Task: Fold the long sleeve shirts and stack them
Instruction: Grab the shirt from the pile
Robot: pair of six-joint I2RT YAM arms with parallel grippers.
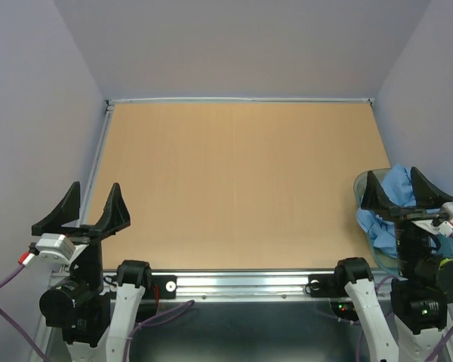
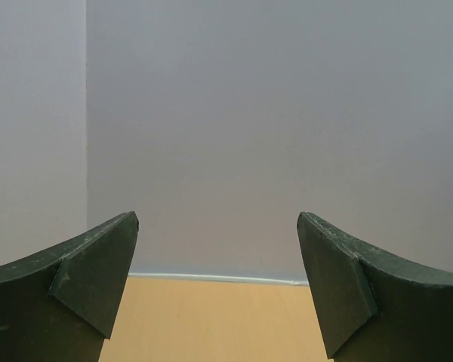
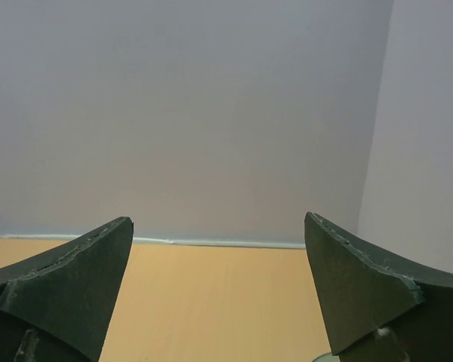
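**Shirts heaped in the tub, both tools wide and empty**

The blue shirts (image 1: 399, 190) lie crumpled in a heap inside a see-through teal tub (image 1: 360, 185) at the right edge of the table (image 1: 234, 181), toward its near right corner. The cloth looks thin and limp, all soft folds. No collar, sleeve or button line can be picked out, and I cannot tell how many shirts make up the heap. The tub is smooth plastic with a rounded rim. The arm hides much of it, so I cannot tell whether it stands fully on the table.

The right tool (image 1: 393, 179) hovers high above the table top, its dark, wedge-shaped fingers spread wide with nothing between them. The left tool (image 1: 95, 188) sits at the near left corner, equally wide and empty, well apart from the shirts.

The main risk, as I judge it, is a blind pinch into the heap. The fingers could catch several layers, or two shirts at once, and lift out a tangle instead of one garment. A trailing sleeve could drag over the rim and tip the light tub or pull it off the right edge. A plunge that goes too deep would knock the hard fingers against the plastic. Thin woven cloth may also slip from smooth fingers. The table top is a flat, pale wood-look board, so a shirt laid on it may slide instead of creasing when it is folded.
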